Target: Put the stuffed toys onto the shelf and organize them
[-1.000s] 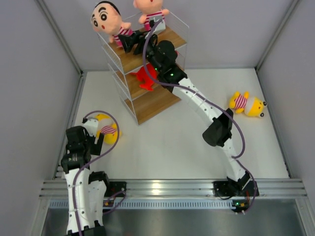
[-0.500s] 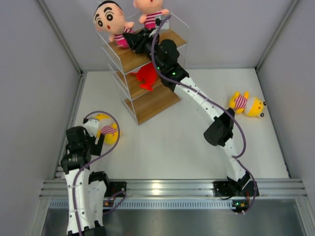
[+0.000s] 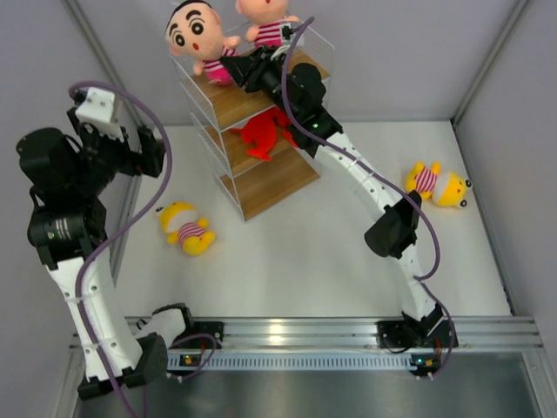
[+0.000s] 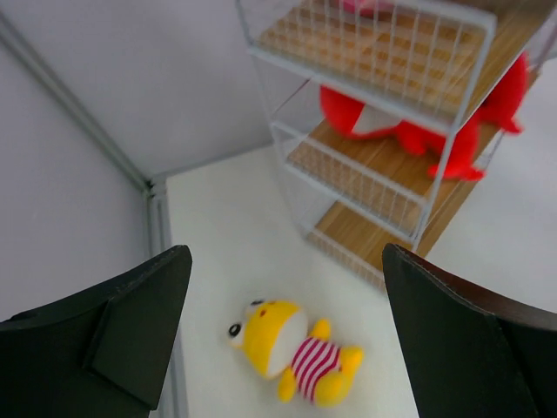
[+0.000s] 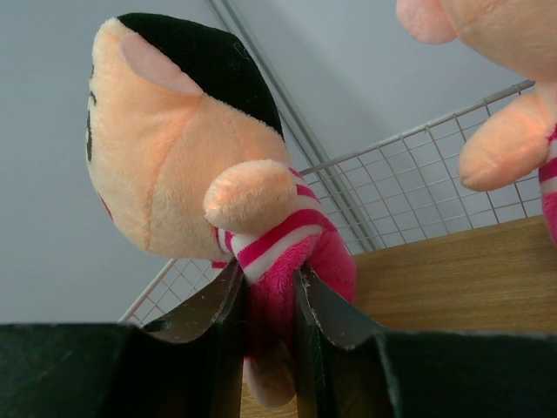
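The shelf [image 3: 271, 185] stands at the back of the table. On its top board sit two boy dolls. My right gripper [image 3: 238, 71] is shut on the pink striped body of the left boy doll [image 3: 195, 31], whose waist is squeezed between the jaws [image 5: 270, 292] in the right wrist view. The other doll [image 3: 266, 19] sits beside it. A red shark [image 3: 259, 136] lies on the middle board. One yellow toy [image 3: 185, 228] lies left of the shelf, another [image 3: 438, 185] at the right. My left gripper [image 3: 153, 150] hangs high and open, above that left yellow toy [image 4: 291, 353].
Grey walls enclose the table on three sides, with a corner post [image 4: 148, 187] near the left yellow toy. The shelf's white wire sides [image 4: 448, 131] rim each board. The bottom board [image 4: 365, 231] is bare. An aluminium rail [image 3: 287, 333] runs along the near edge.
My left arm has lifted from low beside the yellow toy to high on the left. My right gripper has closed on the left boy doll's body.
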`<state>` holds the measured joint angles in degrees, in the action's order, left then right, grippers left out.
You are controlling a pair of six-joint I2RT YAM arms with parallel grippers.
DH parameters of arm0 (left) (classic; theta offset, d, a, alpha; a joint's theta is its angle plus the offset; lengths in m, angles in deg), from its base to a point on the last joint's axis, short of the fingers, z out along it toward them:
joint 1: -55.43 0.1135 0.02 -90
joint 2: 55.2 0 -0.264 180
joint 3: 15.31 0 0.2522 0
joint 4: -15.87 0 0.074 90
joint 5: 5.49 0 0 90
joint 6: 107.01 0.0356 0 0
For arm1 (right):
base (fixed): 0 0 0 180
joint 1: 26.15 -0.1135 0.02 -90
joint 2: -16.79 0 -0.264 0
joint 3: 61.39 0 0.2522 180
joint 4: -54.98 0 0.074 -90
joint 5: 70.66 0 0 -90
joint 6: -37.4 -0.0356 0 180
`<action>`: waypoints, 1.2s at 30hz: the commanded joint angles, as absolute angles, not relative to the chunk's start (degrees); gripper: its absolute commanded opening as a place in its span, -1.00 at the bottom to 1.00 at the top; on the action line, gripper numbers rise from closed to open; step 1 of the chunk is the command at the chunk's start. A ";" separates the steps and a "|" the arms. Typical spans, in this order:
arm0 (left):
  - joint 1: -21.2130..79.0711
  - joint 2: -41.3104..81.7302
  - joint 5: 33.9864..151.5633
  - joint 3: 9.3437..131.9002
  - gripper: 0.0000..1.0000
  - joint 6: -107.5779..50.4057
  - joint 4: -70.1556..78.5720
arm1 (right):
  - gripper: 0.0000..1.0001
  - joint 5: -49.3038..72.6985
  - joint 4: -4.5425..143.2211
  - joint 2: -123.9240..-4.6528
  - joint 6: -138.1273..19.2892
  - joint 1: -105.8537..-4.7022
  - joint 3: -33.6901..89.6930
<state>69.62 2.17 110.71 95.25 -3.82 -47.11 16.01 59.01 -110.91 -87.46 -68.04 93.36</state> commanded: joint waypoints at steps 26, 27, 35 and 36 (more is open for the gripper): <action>56.76 43.77 119.76 140.13 0.97 -18.86 -32.09 | -1.00 6.16 54.16 -108.36 -87.67 -64.82 92.20; 56.40 44.12 119.58 140.13 0.96 -18.68 -32.00 | -1.00 5.63 54.07 -108.54 -87.67 -64.74 92.20; 53.78 45.44 118.79 140.13 -0.34 -17.54 -32.00 | -1.00 4.57 53.19 -108.71 -88.55 -64.12 92.20; 53.58 45.35 118.53 140.13 -0.48 -17.53 -31.82 | -1.00 4.40 53.10 -108.63 -88.73 -64.12 92.20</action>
<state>55.90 45.86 118.73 138.28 -18.15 -34.78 6.61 57.94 -110.40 -87.81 -64.19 91.50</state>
